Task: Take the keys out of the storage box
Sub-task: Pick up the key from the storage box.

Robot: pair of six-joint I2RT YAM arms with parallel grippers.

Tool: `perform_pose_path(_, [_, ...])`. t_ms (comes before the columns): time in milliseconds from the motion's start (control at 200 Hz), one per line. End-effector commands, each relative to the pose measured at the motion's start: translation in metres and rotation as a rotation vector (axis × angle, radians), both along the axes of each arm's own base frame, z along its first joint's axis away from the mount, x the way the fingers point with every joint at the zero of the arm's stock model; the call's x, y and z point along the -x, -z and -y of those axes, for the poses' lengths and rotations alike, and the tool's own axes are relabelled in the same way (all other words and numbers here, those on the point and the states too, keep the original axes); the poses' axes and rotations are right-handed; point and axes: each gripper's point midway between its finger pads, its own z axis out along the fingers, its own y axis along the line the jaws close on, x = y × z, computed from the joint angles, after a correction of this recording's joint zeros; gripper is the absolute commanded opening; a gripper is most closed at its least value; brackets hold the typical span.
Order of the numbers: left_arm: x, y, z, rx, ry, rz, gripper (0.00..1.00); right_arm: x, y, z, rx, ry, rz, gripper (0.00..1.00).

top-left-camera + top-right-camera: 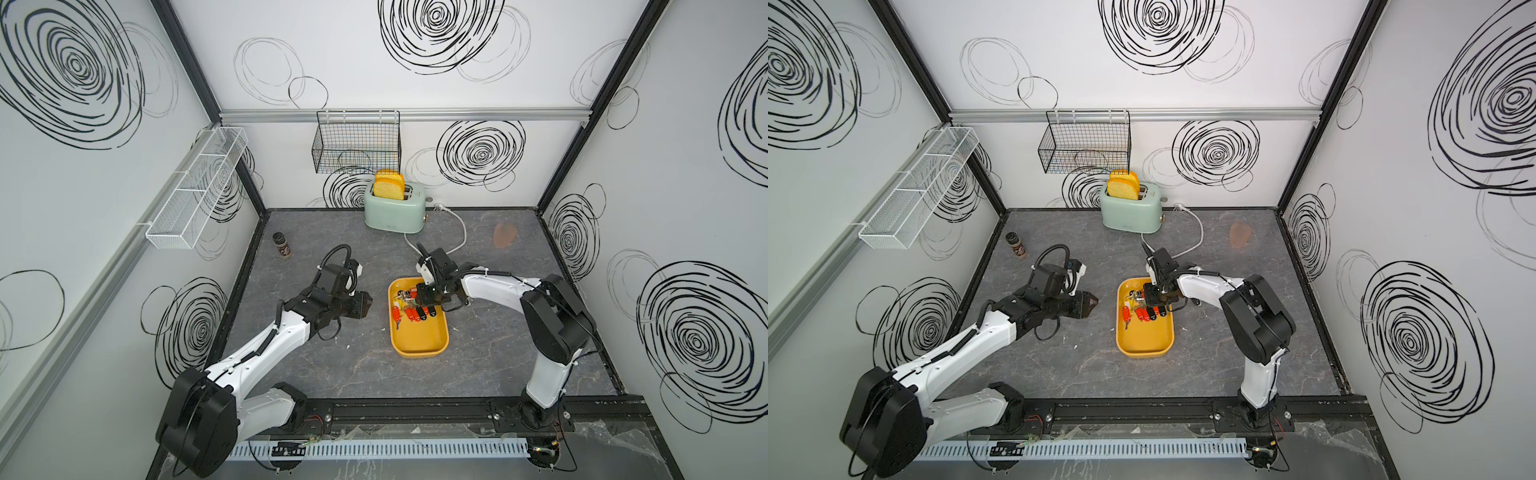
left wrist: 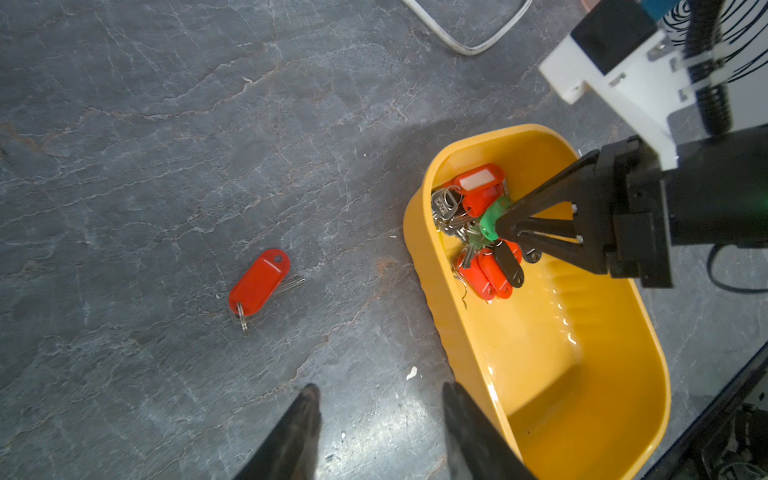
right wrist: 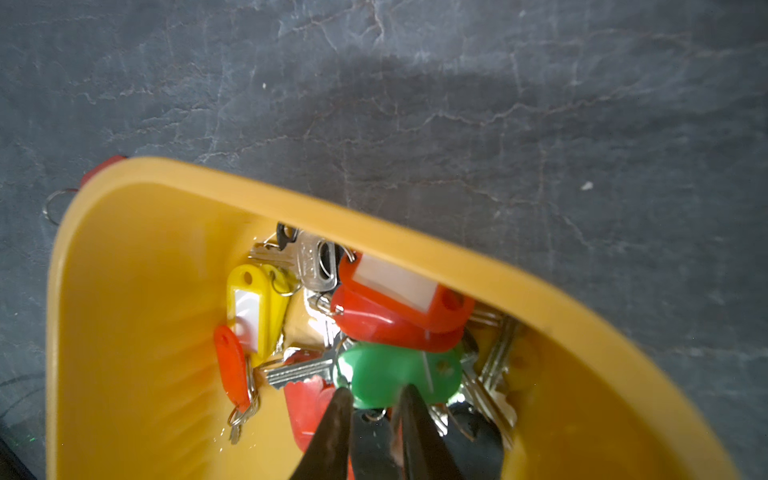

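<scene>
The storage box (image 1: 419,338) (image 1: 1144,343) stands about mid-tabletop, its long sides running front to far edge; the keys (image 1: 409,312) (image 3: 374,316) lie heaped in its far end, red, orange, black and yellow tags tangled with silver blades; the right end effector (image 3: 374,401) (image 2: 500,226) reaches down into that heap, its fingers a narrow gap apart at the edge of the green tag (image 3: 399,374); whether they pinch it I cannot tell; on the box's left-edge side the left end effector (image 1: 363,307) (image 2: 378,399) hovers, fingers apart, holding nothing; beneath it a single red-tagged key (image 2: 259,284) lies on the tabletop, apart from the box; by the far edge stands a mint toaster (image 1: 392,210) with bread (image 1: 388,185) in it.
</scene>
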Motion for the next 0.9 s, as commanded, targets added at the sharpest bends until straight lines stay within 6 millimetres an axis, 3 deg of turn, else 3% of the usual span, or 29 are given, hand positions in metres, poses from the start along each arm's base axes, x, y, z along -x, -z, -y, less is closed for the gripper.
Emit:
perform_pose_path(0, [-0.005, 0.001, 0.000, 0.017, -0.012, 0.011, 0.52, 0.002, 0.001, -0.002, 0.022, 0.003, -0.017, 0.25])
perform_pose_path(485, [-0.005, 0.004, 0.001, 0.017, -0.010, 0.004, 0.52, 0.009, -0.012, 0.001, 0.039, 0.014, 0.006, 0.31])
perform_pose_path(895, [-0.003, 0.005, 0.001, 0.015, -0.012, 0.003, 0.52, 0.015, 0.007, 0.003, 0.052, 0.025, -0.032, 0.33])
